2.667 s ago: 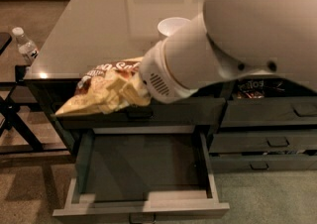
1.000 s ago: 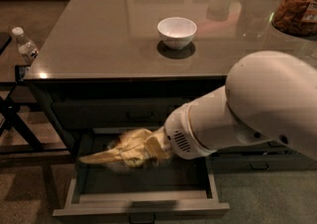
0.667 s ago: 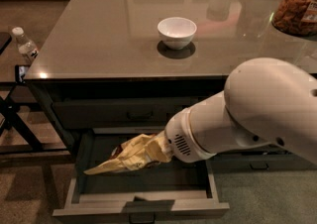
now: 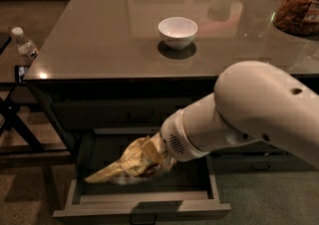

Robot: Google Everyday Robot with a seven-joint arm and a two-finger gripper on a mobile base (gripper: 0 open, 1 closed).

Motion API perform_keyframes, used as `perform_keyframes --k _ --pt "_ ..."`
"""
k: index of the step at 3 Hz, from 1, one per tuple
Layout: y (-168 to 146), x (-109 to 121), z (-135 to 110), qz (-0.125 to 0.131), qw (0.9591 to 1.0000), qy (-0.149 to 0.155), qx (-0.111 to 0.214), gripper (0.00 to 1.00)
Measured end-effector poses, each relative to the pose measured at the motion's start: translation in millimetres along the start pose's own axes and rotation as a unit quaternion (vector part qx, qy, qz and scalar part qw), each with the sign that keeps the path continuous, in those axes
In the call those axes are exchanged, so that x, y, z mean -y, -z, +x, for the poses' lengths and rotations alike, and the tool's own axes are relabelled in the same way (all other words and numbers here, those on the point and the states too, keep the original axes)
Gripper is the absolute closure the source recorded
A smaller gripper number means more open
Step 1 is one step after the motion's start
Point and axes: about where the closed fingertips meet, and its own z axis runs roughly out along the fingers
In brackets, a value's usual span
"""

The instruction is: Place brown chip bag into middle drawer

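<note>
Claw (image 4: 159,156) grips brown chip bag (image 4: 130,165) inside middle drawer (image 4: 142,205).

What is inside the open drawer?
The chip bag is down in the drawer, with the robot's hand at its right end. The drawer's bare grey bottom shows around it. The chip bag and arm hide whatever is under them.

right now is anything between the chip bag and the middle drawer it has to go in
Nothing visible does: the gripper holds the brown chip bag inside the open middle drawer, just above its bare grey floor.
</note>
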Motion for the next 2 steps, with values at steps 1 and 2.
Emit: perform_keyframes --k 1,2 --pt "-15.4 7.9 -7.8 -0.013 0.9999 0.002 0.000 1.00" --pt "-37.6 11.8 -11.5 -0.039 0.9993 0.001 0.003 1.00"
